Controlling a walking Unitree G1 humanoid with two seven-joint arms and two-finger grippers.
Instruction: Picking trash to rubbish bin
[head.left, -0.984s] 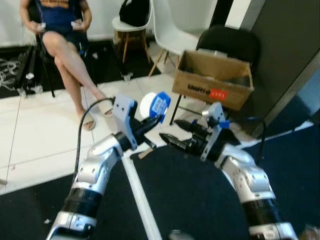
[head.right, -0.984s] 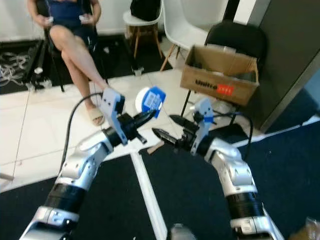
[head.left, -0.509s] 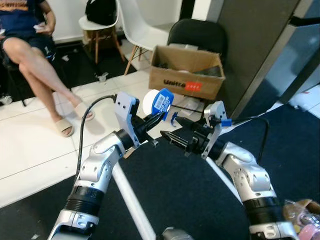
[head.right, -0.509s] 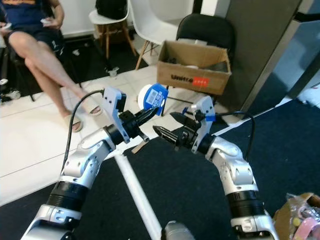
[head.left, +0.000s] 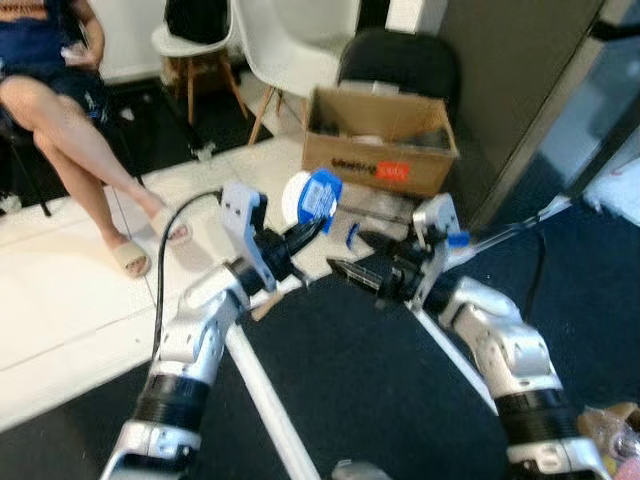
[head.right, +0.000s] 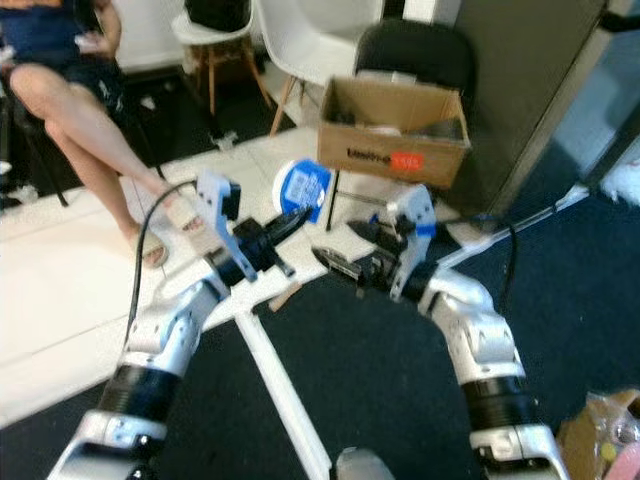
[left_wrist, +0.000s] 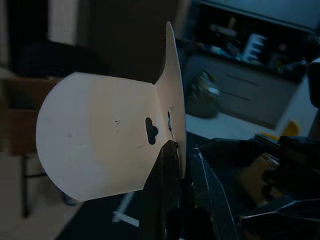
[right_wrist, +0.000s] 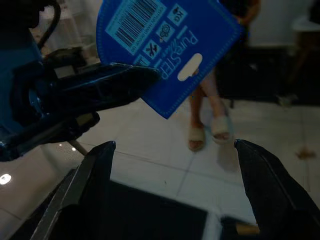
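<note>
My left gripper (head.left: 312, 226) is shut on a piece of trash, a folded card pack, blue on one side and white on the other, and holds it up in front of me. From the left wrist the pack's white back (left_wrist: 100, 140) is pinched at its flange by the black fingers (left_wrist: 165, 190). The blue side (right_wrist: 170, 45) with a barcode also shows from the right wrist. My right gripper (head.left: 350, 257) is open, just to the right of the pack and slightly lower, holding nothing. An open cardboard box (head.left: 380, 140) stands on a black chair beyond both grippers.
A person sits at the left with crossed legs (head.left: 90, 150) stretched over the white tiles. White chairs (head.left: 290, 50) stand at the back. Dark carpet (head.left: 380, 400) lies below me, edged by a white strip (head.left: 260, 390). A dark wall panel (head.left: 520, 90) rises at the right.
The view has shifted slightly, so the box and person sit a little differently in the picture. Both grippers keep their pose: the left still grips the pack, the right stays open.
</note>
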